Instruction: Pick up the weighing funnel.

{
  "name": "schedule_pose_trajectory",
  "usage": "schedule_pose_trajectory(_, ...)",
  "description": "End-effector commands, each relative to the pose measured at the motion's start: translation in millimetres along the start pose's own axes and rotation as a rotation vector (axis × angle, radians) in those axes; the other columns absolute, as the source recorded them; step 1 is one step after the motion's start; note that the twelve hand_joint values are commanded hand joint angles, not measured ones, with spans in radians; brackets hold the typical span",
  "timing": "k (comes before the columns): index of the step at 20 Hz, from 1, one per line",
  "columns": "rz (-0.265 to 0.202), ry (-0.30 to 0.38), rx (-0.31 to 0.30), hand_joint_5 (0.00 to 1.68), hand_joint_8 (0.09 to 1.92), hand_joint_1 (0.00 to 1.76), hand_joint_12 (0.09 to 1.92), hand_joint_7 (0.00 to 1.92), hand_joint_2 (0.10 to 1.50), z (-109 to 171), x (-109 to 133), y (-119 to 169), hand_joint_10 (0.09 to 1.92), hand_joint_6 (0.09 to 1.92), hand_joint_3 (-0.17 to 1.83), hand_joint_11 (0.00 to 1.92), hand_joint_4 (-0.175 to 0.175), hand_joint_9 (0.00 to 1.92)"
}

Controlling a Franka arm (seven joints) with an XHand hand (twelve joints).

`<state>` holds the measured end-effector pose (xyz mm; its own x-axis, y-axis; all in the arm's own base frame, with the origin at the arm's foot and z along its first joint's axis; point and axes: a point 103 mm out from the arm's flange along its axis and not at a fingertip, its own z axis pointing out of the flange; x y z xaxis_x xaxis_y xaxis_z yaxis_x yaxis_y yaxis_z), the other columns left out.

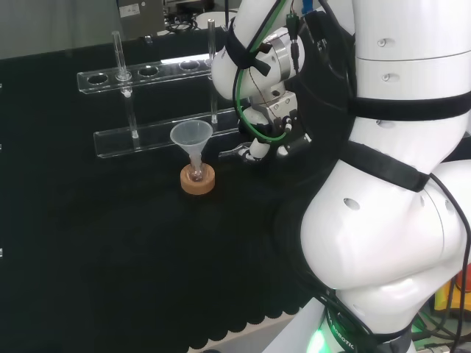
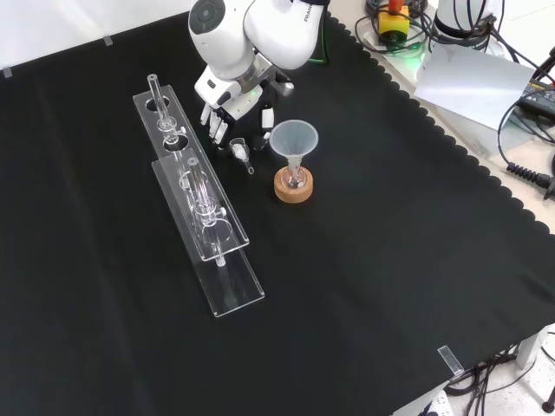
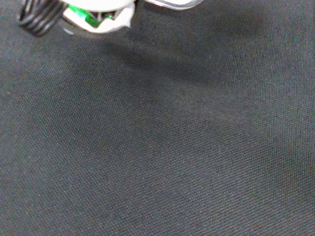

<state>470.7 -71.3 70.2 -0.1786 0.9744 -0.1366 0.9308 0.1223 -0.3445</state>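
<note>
The weighing funnel (image 2: 240, 151), a small clear scoop with a short stem, lies on the black cloth between the rack and the big funnel. In the head view it is a faint clear shape (image 1: 234, 152) left of the hand. The black and white hand (image 2: 232, 111) hangs just above and behind it. Its fingers (image 2: 213, 128) point down on one side and its thumb (image 2: 265, 118) on the other, fairly straight. Whether they touch the piece I cannot tell. In the wrist view, a white part of the hand (image 3: 98, 12) and a clear edge (image 3: 172, 4) show over bare cloth.
The big funnel (image 2: 294, 137) stands stem down in a small flask on a cork ring (image 2: 293, 188), close to the hand's right in the front view. A clear two-tier tube rack (image 2: 208, 221) with glass tubes runs along the hand's left. The scalloped cloth edge (image 2: 486, 173) is far right.
</note>
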Motion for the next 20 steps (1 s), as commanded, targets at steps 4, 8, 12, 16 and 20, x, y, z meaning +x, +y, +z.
schedule_pose_trajectory(4, -0.002, -0.002, -0.005, 0.66, 0.77, 0.91, 1.15, 0.7, 0.64, 3.6, 1.5, 2.6, 0.47, 0.81, 0.59, 0.7, -0.062, 0.97)
schedule_pose_trajectory(8, -0.003, -0.002, -0.013, 0.66, 0.77, 0.91, 1.15, 0.71, 0.64, 3.6, 2.6, 4.0, 0.47, 0.82, 0.6, 0.7, -0.062, 0.98)
schedule_pose_trajectory(12, -0.002, -0.003, -0.014, 0.67, 0.77, 0.92, 1.15, 0.71, 0.65, 4.0, 2.8, 5.0, 0.47, 0.82, 0.6, 0.7, -0.063, 0.98)
schedule_pose_trajectory(16, 0.001, -0.007, -0.008, 0.71, 0.77, 0.92, 1.15, 0.71, 0.66, 4.2, 1.7, 6.8, 0.47, 0.83, 0.6, 0.7, -0.06, 0.98)
schedule_pose_trajectory(20, 0.005, -0.012, -0.003, 0.77, 0.77, 0.93, 1.15, 0.72, 0.67, 2.2, 0.8, 6.0, 0.47, 0.85, 0.61, 0.71, -0.053, 0.99)
